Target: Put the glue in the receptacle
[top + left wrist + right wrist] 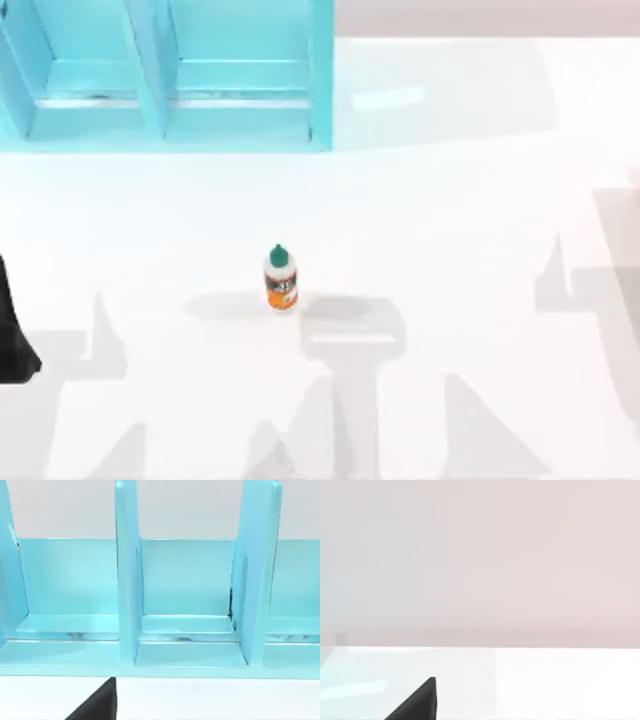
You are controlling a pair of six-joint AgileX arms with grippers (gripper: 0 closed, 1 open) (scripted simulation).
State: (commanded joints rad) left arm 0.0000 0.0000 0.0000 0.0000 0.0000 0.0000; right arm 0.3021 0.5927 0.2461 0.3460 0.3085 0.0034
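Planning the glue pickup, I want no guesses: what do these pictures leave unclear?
- Glue label print: too small, top view.
- Receptacle: cut off by the top view's top and left edges.
- Left arm: cut off at the top view's left edge.

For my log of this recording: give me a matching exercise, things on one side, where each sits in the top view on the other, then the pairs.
Things:
1. glue
2. receptacle
3. left arm
4. table

Places or states:
A. dark shape at the left edge
B. standing upright near the middle of the table
C. white surface under everything
D. far left corner, split by upright dividers

Pairs: 1-B, 2-D, 3-A, 4-C
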